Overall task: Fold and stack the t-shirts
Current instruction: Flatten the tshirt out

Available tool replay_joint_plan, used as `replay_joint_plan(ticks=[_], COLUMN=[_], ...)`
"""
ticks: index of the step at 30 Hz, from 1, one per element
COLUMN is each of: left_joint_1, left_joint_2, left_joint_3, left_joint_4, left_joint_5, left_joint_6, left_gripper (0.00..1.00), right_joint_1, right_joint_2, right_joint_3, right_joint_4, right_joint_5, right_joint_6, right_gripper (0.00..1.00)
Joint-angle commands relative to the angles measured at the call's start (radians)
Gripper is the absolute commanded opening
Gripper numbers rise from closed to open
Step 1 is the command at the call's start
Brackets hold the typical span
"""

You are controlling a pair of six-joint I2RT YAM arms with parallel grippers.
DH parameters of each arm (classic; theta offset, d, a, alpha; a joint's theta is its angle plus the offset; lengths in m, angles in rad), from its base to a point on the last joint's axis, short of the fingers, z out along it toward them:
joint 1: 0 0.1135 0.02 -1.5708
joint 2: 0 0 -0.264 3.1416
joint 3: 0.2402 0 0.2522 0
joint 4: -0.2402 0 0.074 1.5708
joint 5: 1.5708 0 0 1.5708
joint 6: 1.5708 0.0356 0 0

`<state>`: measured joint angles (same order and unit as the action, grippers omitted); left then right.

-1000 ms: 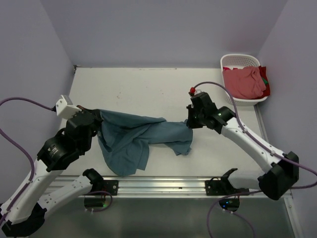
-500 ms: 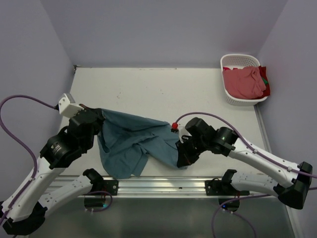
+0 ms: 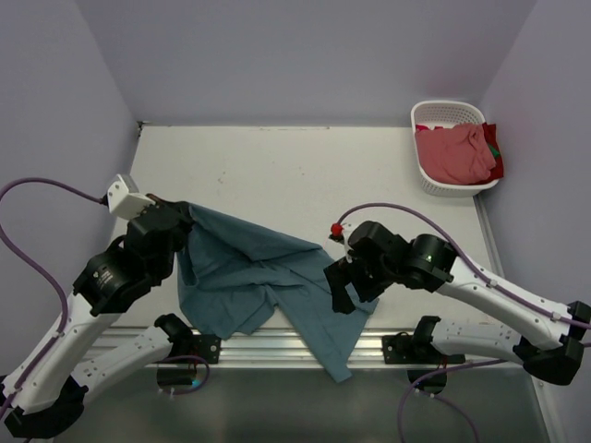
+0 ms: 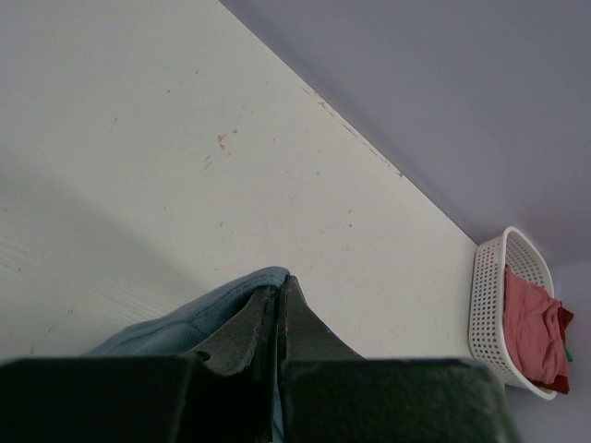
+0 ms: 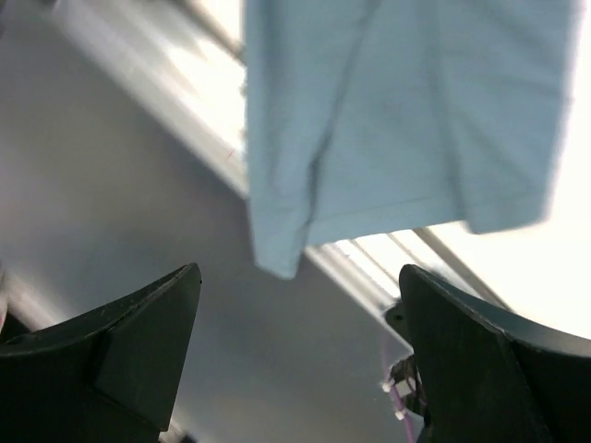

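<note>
The teal-blue t-shirt [image 3: 249, 277] lies crumpled across the near part of the table. One end of it hangs over the front edge [image 3: 337, 355]. My left gripper [image 3: 183, 221] is shut on the shirt's left corner, and teal cloth [image 4: 212, 309] shows pinched at its fingertips [image 4: 277, 286]. My right gripper [image 3: 340, 293] hovers over the shirt's right part with its jaws wide apart and nothing between them [image 5: 297, 272]. The loose teal cloth [image 5: 397, 120] hangs ahead of it. The salmon pink-red t-shirt [image 3: 454, 152] lies bunched in the basket.
A white slotted basket [image 3: 471, 114] stands at the far right corner, also seen in the left wrist view as the basket [image 4: 488, 295]. A metal rail [image 3: 305, 343] runs along the front edge between the arm bases. Lilac walls enclose the table.
The right gripper carried its end of the teal shirt toward the front edge and opened. That end now droops over the rail. The left gripper kept its hold.
</note>
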<state>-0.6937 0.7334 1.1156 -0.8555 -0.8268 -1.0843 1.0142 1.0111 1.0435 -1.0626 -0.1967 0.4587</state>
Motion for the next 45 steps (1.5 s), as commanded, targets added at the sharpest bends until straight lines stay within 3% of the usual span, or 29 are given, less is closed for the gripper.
replay_joint_plan(ticks=[1,5,7,10,15,24,40,43,45], left_joint_1=[0.008,0.007,0.008,0.008,0.008,0.008,0.007,0.008,0.008], left_joint_2=[-0.012,-0.014,-0.019,-0.025,-0.031,-0.026,-0.023,-0.026,-0.025], left_joint_3=[0.044,0.044,0.044,0.044,0.049,0.036,0.038,0.036,0.035], left_joint_4=[0.027,0.023,0.018,0.01,-0.005,-0.002,-0.005,-0.005,-0.007], left_joint_5=[-0.057,-0.049,-0.048,-0.046,-0.048,-0.038,-0.037,-0.04,-0.041], left_joint_6=[-0.005,-0.008,-0.011,-0.012,-0.012,-0.02,-0.014,-0.016,-0.016], left_gripper=[0.0,0.0,0.0,0.0,0.0,0.0,0.0,0.0,0.0], right_joint_1=[0.001,-0.008,-0.02,-0.058,-0.097,-0.105,-0.115,-0.117,-0.117], right_joint_2=[0.091,0.191,0.219,0.251,0.244,0.159,0.225,0.212,0.207], right_joint_3=[0.118,0.121,0.089,-0.009,-0.175,-0.362,-0.382,-0.396,-0.405], right_joint_4=[-0.15,-0.188,-0.157,-0.071,0.045,0.168,0.268,0.262,0.251], right_joint_5=[0.444,0.624,0.663,0.651,0.59,0.465,0.421,0.422,0.425], right_joint_6=[0.129,0.231,0.29,0.343,0.402,0.494,0.485,0.485,0.489], right_gripper=[0.9,0.79,0.68,0.55,0.45,0.41,0.42,0.35,0.19])
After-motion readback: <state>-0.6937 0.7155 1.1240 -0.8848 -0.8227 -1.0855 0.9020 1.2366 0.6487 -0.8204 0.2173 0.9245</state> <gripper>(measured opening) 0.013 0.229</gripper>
